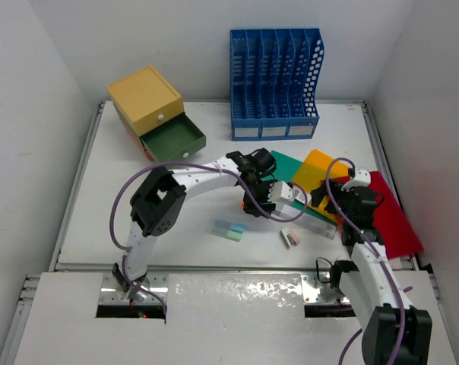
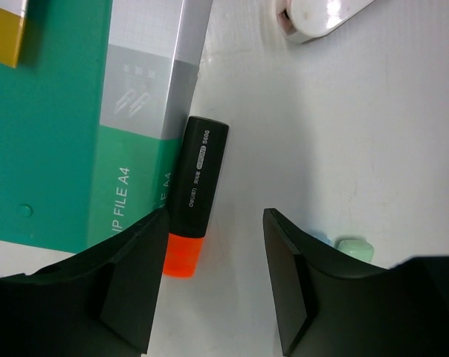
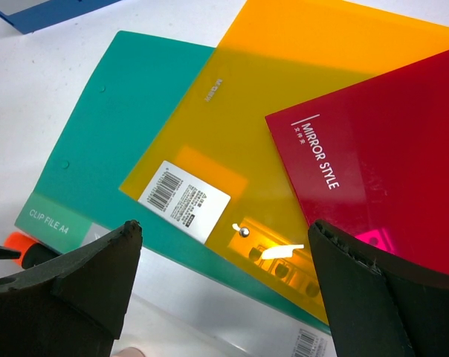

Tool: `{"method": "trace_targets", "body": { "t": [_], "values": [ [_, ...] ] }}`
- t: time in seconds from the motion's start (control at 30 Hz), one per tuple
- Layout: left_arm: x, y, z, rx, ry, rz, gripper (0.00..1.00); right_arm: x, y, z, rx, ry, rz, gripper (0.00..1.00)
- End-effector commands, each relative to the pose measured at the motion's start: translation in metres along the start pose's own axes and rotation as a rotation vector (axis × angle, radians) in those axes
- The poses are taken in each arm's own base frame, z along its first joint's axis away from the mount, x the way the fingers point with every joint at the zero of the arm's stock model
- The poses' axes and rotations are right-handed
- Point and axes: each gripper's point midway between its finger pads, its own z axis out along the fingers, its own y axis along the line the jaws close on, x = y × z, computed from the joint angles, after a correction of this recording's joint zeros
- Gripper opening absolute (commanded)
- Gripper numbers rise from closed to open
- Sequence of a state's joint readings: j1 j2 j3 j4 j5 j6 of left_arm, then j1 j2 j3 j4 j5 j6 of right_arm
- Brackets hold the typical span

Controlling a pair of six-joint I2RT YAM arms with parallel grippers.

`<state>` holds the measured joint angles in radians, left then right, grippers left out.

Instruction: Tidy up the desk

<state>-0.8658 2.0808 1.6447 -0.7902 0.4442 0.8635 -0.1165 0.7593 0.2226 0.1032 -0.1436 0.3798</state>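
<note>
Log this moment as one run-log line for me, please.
left gripper: open over black-orange highlighter beside green file | right gripper: open above orange folder, red folder | desk: not yet organized

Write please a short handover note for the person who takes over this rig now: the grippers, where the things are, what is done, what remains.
Left gripper: jaws open, empty, over the black highlighter with orange cap, which lies beside the green plastic clip file.
Right gripper: jaws open, empty, above the overlapping green file, translucent orange folder and red folder.
These lie flat on the white desk, not in the blue slotted file rack; a pale green highlighter lies loose too.
Done: nothing visibly stored. Left: folders and pens, probably.
</note>
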Motion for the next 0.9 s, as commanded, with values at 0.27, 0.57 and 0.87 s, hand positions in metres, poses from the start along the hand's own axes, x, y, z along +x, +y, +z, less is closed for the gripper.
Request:
{"method": "trace_targets", "body": {
  "t": [0.27,0.57,0.87],
  "values": [
    [0.005,0.02,0.011,-0.033,0.023,0.004,0.51,-0.012,0.002,0.0,-0.012,-0.047,-0.02,0.91],
    [0.023,0.016,0.03,-0.007,0.063,-0.04,0.5,-0.013,0.001,0.0,-0.008,-0.051,-0.022,0.91],
    [0.04,0.024,0.044,-0.053,0.122,-0.06,0.38,-0.013,0.001,0.0,-0.005,-0.051,-0.023,0.91]
  ]
}}
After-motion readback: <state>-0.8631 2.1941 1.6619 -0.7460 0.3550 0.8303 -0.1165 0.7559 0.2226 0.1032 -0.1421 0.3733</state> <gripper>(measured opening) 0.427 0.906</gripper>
